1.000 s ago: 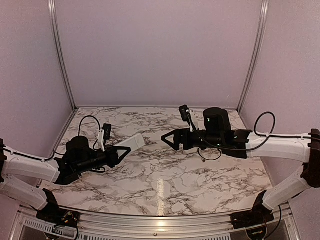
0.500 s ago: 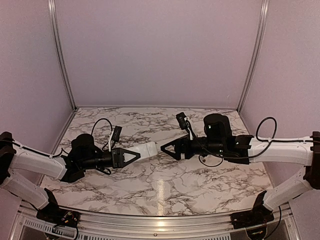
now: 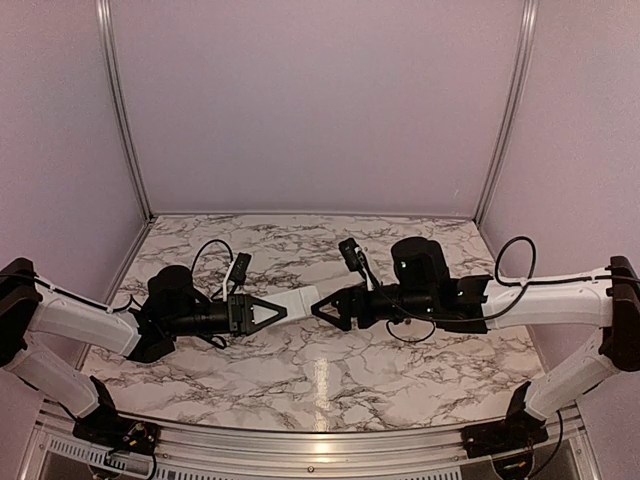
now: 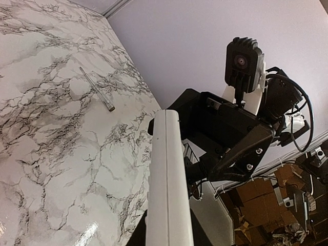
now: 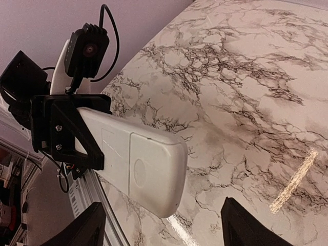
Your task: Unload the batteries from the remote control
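In the middle of the top view, above the marble worktop [image 3: 330,385], the two arms meet almost tip to tip. The left jaws are closed tight on one end of the remote control [image 3: 298,299] and hold it clear of the worktop. Its free end points toward the right of the frame and slightly upward.

In the right wrist view the white slab fills the centre-left of the frame. Its flat back faces the camera, showing a rectangular panel seam and a faint round mark. One black finger [image 5: 66,136] of the left jaws lies across that back.

The right jaws stand wide open and grip nothing. Their two fingertips show at the lower left and lower right of the right wrist view. The remote's rounded free end sits between them, with a gap on either side.

In the upper left of the left wrist view a thin pale rod [image 4: 96,88] lies flat on the worktop, well apart from the remote.
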